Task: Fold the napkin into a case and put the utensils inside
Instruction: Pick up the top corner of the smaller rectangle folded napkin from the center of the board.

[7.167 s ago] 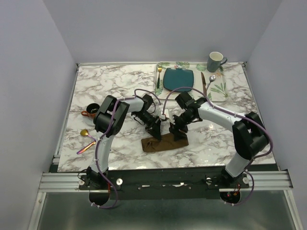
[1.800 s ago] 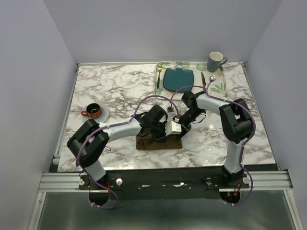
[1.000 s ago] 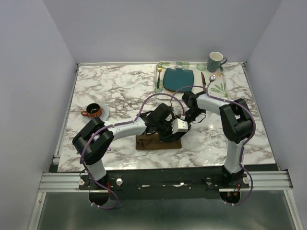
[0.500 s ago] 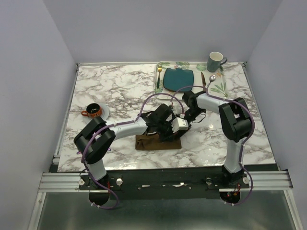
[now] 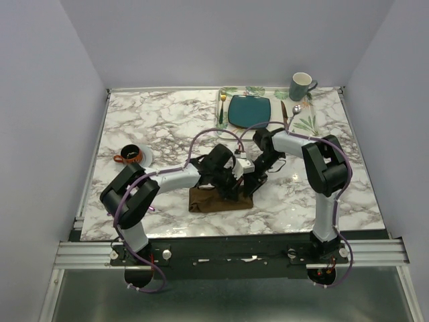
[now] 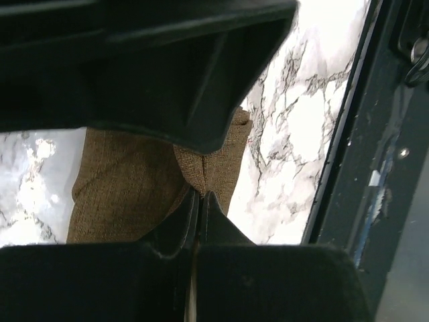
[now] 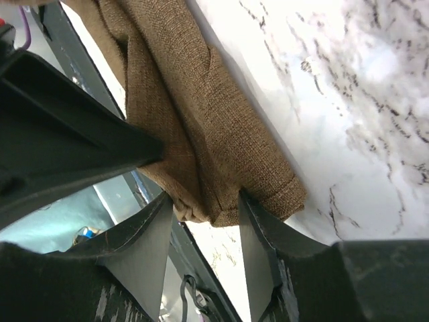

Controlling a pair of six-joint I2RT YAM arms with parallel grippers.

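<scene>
The brown napkin [image 5: 213,202] lies folded into a narrow strip near the table's front edge. My left gripper [image 5: 232,190] reaches over it from the left. In the left wrist view its fingertips [image 6: 199,196] are shut on a raised fold of the napkin [image 6: 127,181]. My right gripper [image 5: 250,187] comes down at the strip's right end. It stands open [image 7: 204,228], with the napkin's [image 7: 201,121] folded corner loose between its fingers. The utensils are visible in the top view.
An orange cup on a saucer [image 5: 129,155] stands at the left. At the back right a leaf-printed placemat [image 5: 310,125] carries a teal plate [image 5: 249,111], a gold fork [image 5: 222,106], a dark knife [image 5: 284,117] and a grey mug [image 5: 301,85]. The black front rail [image 6: 348,168] runs close to the napkin.
My left gripper has closed on the napkin's fold. My right gripper has closed partway around the corner, and its wrist has turned downward.
</scene>
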